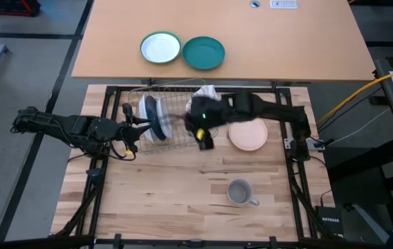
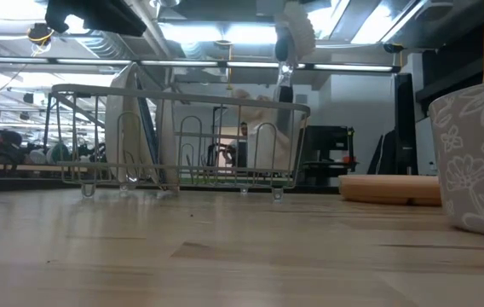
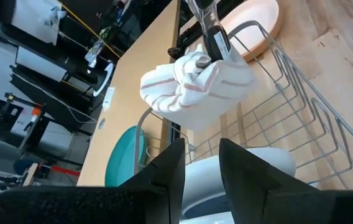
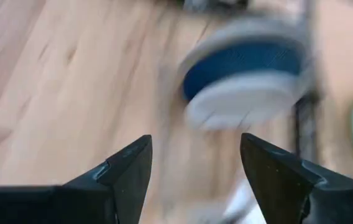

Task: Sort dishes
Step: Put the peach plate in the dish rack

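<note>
Wire rack (image 1: 172, 117) sits mid-table in the high view, with the blue plate (image 1: 152, 116) and a white plate (image 1: 144, 109) standing on edge at its left end, the tan plate (image 1: 248, 135) flat just right of it, and the mug (image 1: 240, 192) well apart near the front. The left gripper (image 1: 141, 126) is right at those upright plates; the right gripper (image 1: 203, 135) hangs blurred over the rack's right half, so it looks to be mid-swing. My worry is that it clips a wire or the plates and tips them. Low view adds what the top-down can't: the plates (image 2: 133, 128) really do lean upright in the slots, and the mug (image 2: 479, 158) has a flower print. Left wrist view shows its fingers (image 3: 164, 180) slightly apart with nothing between them, a white plate (image 3: 245, 171) just beyond, plus a striped cloth (image 3: 195, 84) bunched on the rack, which could snag. Right wrist view has its fingers (image 4: 123, 171) spread wide and empty, looking at the blue plate (image 4: 245, 62) smeared by motion.
</note>
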Robot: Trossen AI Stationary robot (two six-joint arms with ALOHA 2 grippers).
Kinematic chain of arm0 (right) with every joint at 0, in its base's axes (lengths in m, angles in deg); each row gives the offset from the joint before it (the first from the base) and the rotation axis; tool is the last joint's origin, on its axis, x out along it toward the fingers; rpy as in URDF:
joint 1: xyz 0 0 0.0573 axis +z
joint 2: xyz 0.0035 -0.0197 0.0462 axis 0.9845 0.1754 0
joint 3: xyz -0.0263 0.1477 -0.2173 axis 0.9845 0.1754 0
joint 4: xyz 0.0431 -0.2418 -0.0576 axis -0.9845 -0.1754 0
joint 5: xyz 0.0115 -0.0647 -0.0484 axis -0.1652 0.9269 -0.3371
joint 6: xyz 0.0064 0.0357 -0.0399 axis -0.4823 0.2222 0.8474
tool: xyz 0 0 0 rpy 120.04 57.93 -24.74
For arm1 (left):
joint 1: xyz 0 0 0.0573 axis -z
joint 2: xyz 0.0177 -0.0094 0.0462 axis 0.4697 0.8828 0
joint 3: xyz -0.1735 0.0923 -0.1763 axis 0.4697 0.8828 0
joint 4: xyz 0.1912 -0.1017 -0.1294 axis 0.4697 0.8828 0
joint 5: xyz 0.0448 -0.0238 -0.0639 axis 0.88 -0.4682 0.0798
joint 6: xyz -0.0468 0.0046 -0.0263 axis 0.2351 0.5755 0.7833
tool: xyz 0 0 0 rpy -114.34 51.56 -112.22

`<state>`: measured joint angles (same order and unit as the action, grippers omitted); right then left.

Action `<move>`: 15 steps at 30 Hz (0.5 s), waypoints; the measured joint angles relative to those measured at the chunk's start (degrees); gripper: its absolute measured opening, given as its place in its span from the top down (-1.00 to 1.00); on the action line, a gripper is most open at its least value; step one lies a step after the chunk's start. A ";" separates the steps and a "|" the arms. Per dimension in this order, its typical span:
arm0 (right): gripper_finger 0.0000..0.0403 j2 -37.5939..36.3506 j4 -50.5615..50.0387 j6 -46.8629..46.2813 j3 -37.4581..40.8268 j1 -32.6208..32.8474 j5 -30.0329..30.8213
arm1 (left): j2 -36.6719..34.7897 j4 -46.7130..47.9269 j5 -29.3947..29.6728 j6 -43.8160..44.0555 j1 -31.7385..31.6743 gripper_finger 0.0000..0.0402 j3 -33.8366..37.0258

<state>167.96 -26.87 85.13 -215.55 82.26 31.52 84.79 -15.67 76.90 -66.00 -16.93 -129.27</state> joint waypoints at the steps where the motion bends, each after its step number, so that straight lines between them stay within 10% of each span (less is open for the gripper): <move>1: -0.23 -0.01 -3.64 -2.47 0.00 1.28 0.43 | 0.00 -0.02 0.00 0.00 0.00 0.55 0.00; 6: -0.23 0.76 -20.68 -17.59 2.34 7.89 8.81 | 0.00 -0.05 0.00 0.02 0.00 0.55 0.00; 15: -0.23 0.01 -19.34 -27.78 18.66 13.05 12.73 | 0.02 -0.05 0.00 0.40 0.02 0.55 0.00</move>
<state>167.98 -46.21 57.35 -196.88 95.31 44.25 84.81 -15.73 76.90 -65.60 -16.90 -129.27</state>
